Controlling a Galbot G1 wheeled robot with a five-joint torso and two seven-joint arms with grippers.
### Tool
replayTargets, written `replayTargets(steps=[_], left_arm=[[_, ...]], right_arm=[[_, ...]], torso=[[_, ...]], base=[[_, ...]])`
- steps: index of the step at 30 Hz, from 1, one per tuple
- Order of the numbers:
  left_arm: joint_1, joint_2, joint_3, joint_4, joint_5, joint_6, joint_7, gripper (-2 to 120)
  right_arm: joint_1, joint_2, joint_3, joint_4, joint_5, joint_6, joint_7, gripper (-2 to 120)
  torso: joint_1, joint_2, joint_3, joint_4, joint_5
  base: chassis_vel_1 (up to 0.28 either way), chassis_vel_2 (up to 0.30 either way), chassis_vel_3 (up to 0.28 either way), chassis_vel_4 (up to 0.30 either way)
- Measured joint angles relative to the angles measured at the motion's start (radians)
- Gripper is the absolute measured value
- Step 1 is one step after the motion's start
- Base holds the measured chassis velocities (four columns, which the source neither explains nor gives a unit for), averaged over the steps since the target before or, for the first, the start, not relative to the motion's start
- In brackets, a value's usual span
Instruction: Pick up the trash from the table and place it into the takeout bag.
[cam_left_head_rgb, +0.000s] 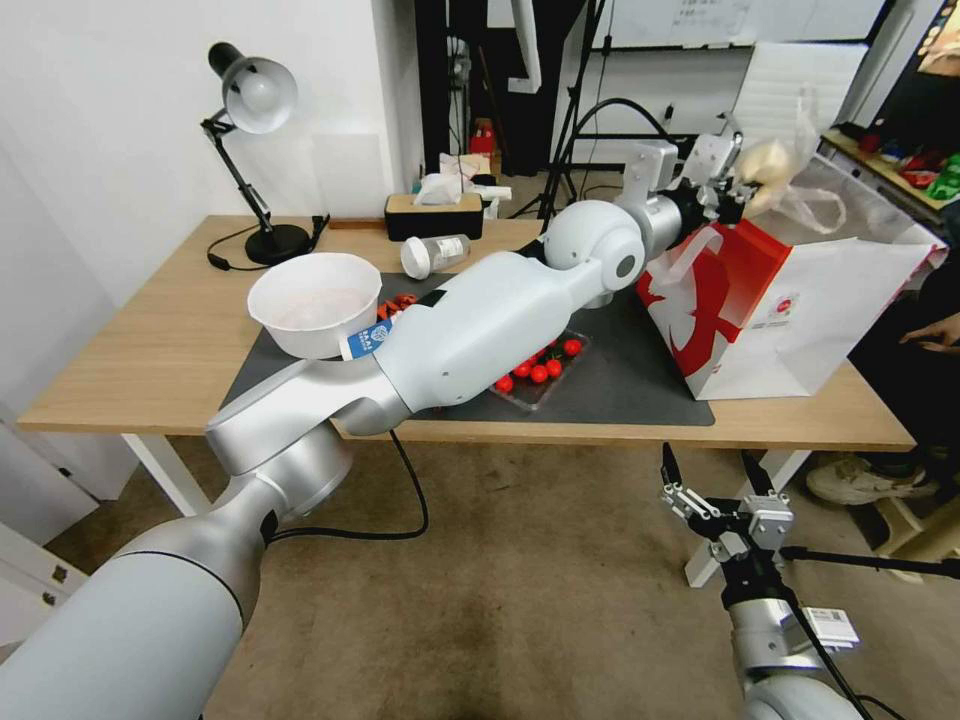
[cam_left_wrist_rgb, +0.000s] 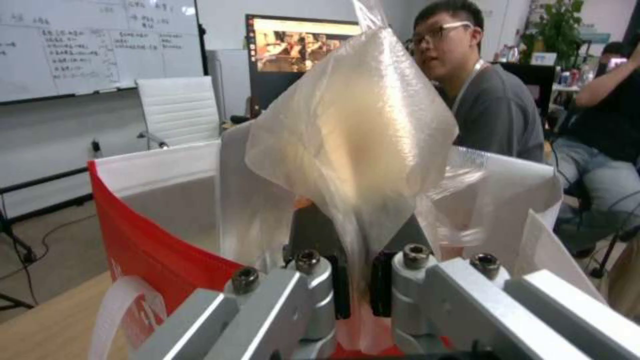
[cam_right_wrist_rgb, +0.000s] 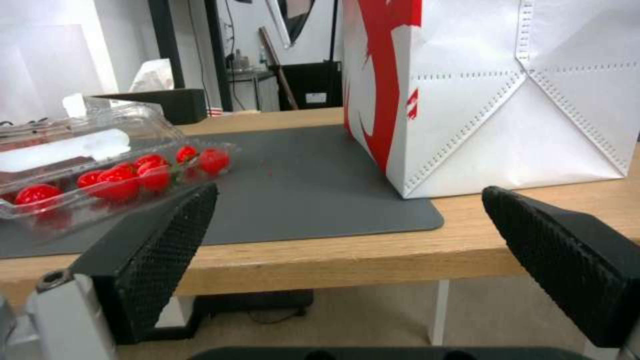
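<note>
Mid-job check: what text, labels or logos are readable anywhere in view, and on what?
None reads clearly.
Blue-and-white paper cup: blue print, too small to read.
Takeout bag: small red round logo and grey print, blurred.
Whiteboard: handwritten lines, illegible.
Sticker on the right arm: a printed code, unreadable.
Clear white-lidded jar: label illegible.

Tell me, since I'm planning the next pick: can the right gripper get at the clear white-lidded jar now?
Probably not easily: the right gripper is open just in front of the table's near edge, and the outstretched left arm crosses the way to the clear white-lidded jar.
</note>
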Motion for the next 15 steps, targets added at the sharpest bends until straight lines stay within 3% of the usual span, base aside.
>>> replayTargets(steps=[3,15], left_arm=[[0.003,-0.004,0.0,0.007,0.029,-0.005,0.016,5],[0.0,0.002,0.005,-0.02,0.037,0.001,0.022,51]], right_arm=[[0.001,-0.005,0.004,-0.005,0.018,0.001,-0.008,100],[0.011,-0.015,0.004,-0.007,0.028,0.003,-0.011,100]], torso=[[0.0,0.0,0.0,0.0,0.0],[0.0,0.0,0.0,0.0,0.0]], base=[[0.0,0.0,0.0,0.0],[0.0,0.0,0.0,0.0]])
